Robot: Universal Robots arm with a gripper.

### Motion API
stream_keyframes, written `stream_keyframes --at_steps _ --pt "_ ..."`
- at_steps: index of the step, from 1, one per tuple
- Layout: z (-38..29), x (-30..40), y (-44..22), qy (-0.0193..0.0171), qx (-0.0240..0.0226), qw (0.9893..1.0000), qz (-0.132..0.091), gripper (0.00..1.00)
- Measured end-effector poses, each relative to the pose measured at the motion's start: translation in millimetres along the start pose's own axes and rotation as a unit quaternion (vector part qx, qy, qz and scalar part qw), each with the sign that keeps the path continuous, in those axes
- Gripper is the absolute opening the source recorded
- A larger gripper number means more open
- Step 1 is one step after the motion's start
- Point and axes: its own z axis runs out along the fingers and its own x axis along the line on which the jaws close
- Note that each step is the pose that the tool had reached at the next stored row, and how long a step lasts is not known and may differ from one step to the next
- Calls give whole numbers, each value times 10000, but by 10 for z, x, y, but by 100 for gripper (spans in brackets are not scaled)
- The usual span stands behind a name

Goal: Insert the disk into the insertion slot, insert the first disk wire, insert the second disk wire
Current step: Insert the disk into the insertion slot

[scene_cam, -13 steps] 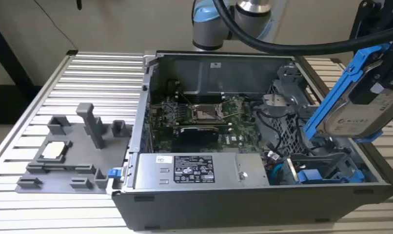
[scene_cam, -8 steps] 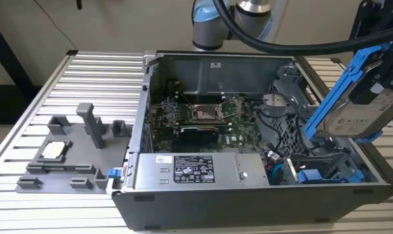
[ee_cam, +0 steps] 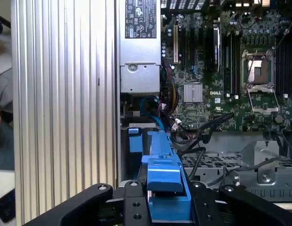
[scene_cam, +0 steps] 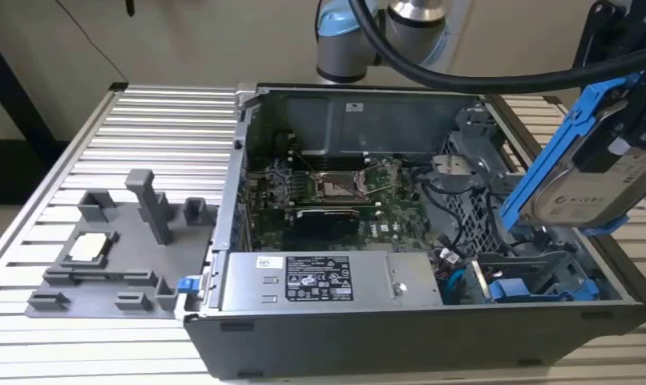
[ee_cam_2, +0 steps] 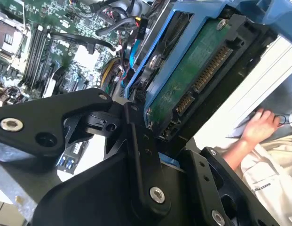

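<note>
A ribbed metal table (scene_cam: 141, 120) bears an open computer case (scene_cam: 409, 345) and grey fixture (scene_cam: 109, 277).

Bright, even light; glare whitens the ribbed table (ee_cam: 66, 94).

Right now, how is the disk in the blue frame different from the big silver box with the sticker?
Held by the gripper, the disk hangs tilted above the case; the silver box lies flat inside the case. The disk sits in a bright blue frame; the silver box has none. The disk looks smaller than the silver box. Both are silver-grey and carry a label.
</note>
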Motion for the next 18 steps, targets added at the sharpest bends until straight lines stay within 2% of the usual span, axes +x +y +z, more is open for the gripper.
stream_keyframes --at_steps 5,18 --pt "28 0 -1 3 4 10000 -87 33" --pt "161 25 -7 4 10 9999 -101 33"
